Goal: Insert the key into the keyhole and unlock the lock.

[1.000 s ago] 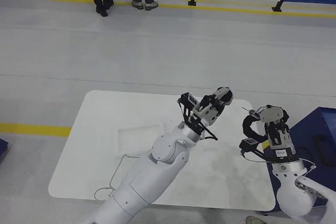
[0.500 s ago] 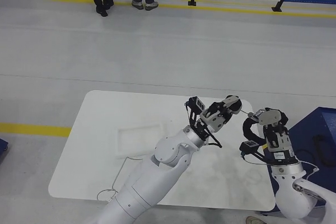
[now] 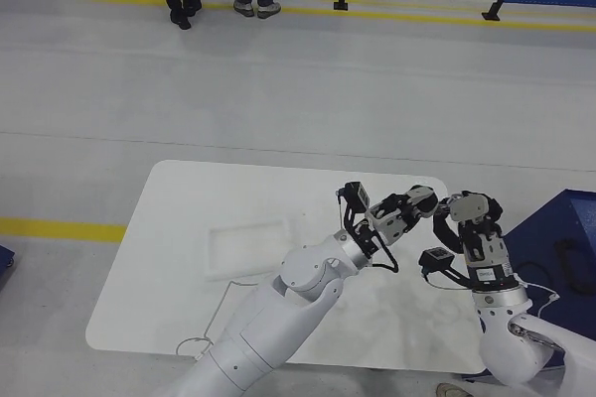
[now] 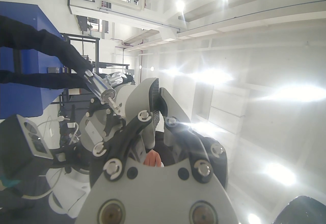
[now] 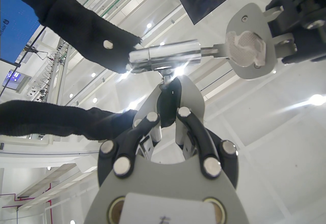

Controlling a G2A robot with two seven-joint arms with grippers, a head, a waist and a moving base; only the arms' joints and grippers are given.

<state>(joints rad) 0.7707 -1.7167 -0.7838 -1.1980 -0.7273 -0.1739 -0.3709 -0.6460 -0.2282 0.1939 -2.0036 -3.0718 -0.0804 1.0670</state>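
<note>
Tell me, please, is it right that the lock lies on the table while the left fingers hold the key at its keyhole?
No: the lock is held in the right fingers, as the right wrist view shows; the left fingers do hold the key at its keyhole.

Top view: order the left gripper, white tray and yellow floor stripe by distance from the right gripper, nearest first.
From the right gripper:
1. the left gripper, close beside it.
2. the white tray, midway along the table.
3. the yellow floor stripe, beyond the table's opposite end.
</note>
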